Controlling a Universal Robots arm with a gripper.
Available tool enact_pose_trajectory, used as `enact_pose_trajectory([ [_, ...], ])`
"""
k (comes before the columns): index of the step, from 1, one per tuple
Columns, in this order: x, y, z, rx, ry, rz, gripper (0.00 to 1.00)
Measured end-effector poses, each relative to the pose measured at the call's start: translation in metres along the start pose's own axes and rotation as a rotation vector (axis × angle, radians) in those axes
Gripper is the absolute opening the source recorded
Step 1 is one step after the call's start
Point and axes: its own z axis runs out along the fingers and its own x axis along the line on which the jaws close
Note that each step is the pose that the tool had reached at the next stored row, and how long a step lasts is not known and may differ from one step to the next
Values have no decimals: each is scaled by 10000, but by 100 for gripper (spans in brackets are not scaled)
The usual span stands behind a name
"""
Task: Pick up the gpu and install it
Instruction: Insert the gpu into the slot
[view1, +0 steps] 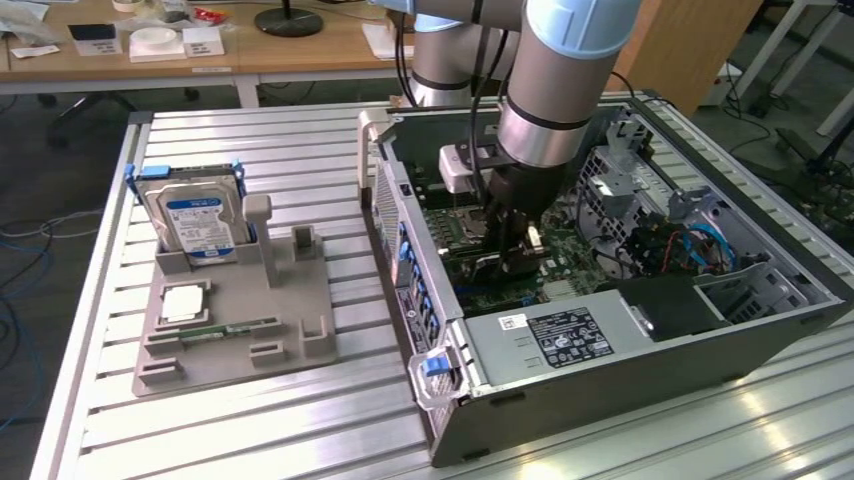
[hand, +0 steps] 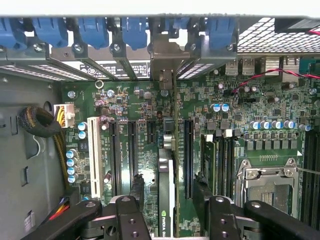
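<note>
Edge-on between my open fingers, the gpu (hand: 167, 200) stands in its slot on the motherboard (hand: 130, 100); I judge it must stay square to its slot, bracket toward the rear.

Even daylight-like brightness over my workspace. Strong glare on ribbed aluminium table (view1: 267, 420) near its front edge and front right corner; slats there wash to white. My arm (view1: 567, 70) catches soft highlight along its silver tube. Inside computer case (view1: 747, 340) light drops off; deep shadow under my wrist and by drive bay. Wrist view: motherboard (hand: 140, 115) evenly lit and sharp, white overexposed band along case rim, my fingers (hand: 132, 220) close to lens, slightly soft.
</note>
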Motion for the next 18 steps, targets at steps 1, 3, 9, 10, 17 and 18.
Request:
enact_pose_trajectory([
  [1,0,0,0,0,0,0,52],
  [3,0,0,0,0,0,0,52],
  [9,0,0,0,0,1,0,38],
  [10,0,0,0,0,0,0,38],
  [17,0,0,-1,-1,2,0,30],
  [18,0,0,-1,0,2,-1,26],
])
